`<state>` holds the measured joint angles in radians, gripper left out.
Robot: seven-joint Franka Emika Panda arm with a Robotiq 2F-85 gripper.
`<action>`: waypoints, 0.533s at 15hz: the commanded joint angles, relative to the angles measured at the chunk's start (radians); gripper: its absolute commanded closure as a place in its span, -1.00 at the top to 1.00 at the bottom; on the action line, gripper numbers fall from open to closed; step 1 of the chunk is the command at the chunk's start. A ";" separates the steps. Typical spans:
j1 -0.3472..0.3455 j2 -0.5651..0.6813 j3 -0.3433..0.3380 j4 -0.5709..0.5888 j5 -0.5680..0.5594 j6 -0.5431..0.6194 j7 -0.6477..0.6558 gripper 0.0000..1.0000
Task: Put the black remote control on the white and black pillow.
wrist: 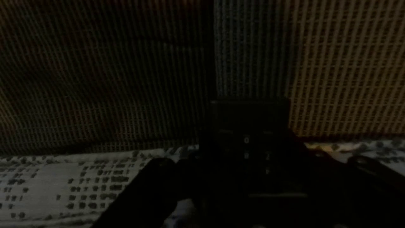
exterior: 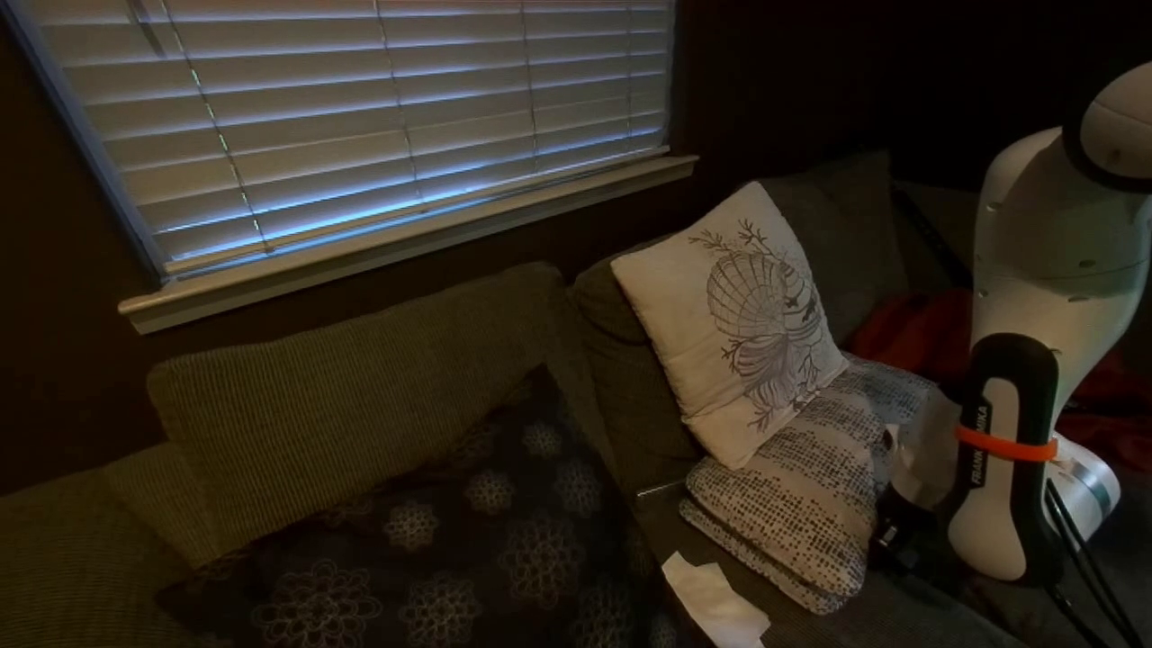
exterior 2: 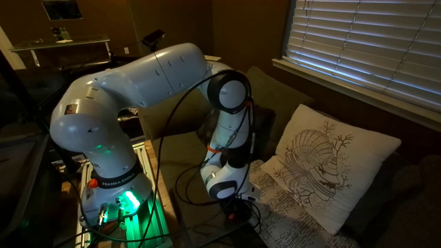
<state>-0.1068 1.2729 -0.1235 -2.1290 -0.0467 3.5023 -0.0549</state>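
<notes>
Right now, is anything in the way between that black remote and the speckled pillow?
Nothing visible. In the wrist view the gripper holds the black remote control, with the white and black pillow close by. The shell-print pillow covers part of it in both exterior views, but not the side nearest the gripper.

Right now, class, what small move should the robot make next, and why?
Probably ease the black remote control toward the middle of the speckled pillow, with jaws closed: they seem to hold it and, in both exterior views, appear near the pillow's edge.
</notes>
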 commanded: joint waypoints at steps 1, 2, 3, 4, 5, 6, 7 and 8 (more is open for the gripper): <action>-0.022 -0.052 0.040 -0.065 0.066 0.004 0.073 -0.38; -0.023 -0.060 0.044 -0.075 0.084 0.002 0.091 -0.38; -0.023 -0.067 0.048 -0.083 0.108 -0.004 0.113 -0.38; -0.020 -0.076 0.049 -0.094 0.133 -0.008 0.134 -0.38; -0.021 -0.084 0.053 -0.104 0.151 -0.016 0.150 -0.38; -0.023 -0.091 0.059 -0.113 0.166 -0.022 0.166 -0.38; -0.025 -0.098 0.064 -0.121 0.187 -0.028 0.186 -0.38; -0.034 -0.107 0.072 -0.130 0.199 -0.036 0.204 -0.38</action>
<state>-0.1162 1.2264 -0.0743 -2.2007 0.0918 3.4980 0.0847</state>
